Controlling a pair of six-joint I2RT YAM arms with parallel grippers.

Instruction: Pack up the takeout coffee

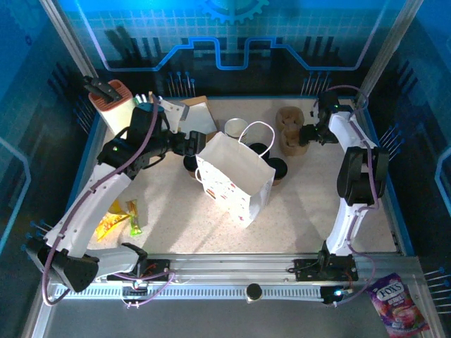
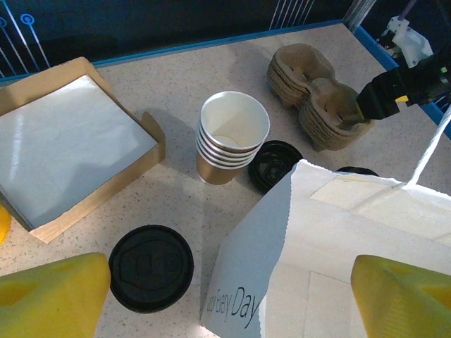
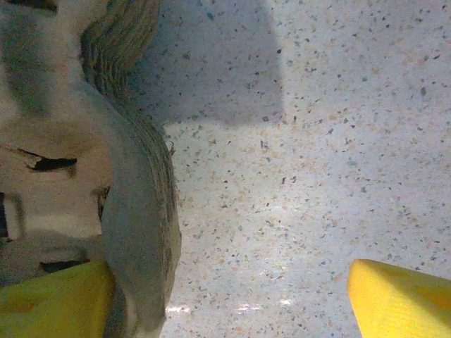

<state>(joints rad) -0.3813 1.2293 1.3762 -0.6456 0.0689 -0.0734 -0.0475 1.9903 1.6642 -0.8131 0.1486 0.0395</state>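
Note:
A black-lidded takeout coffee cup (image 2: 150, 266) stands left of the white paper bag (image 2: 352, 239), right under my left gripper (image 2: 225, 310). That gripper is open, with the bag's near corner between its yellow fingers (image 2: 53, 296). Two more black lids (image 2: 275, 163) (image 1: 277, 167) show behind the bag (image 1: 236, 179). A stack of open tan cups (image 2: 232, 137) stands beyond them. My right gripper (image 3: 229, 303) is open at the edge of the stacked pulp carriers (image 3: 84, 141), with its left finger (image 3: 53, 299) against them. From above, my left gripper (image 1: 197, 144) hovers at the bag's left and my right gripper (image 1: 304, 134) beside the carriers (image 1: 289, 127).
A flat brown box with white paper (image 2: 63, 148) lies at the back left. An orange-topped holder (image 1: 113, 98) stands in the far left corner. Yellow snack packets (image 1: 116, 218) lie near the left arm. A purple candy bag (image 1: 394, 303) lies outside the tray's blue rim (image 1: 394, 211).

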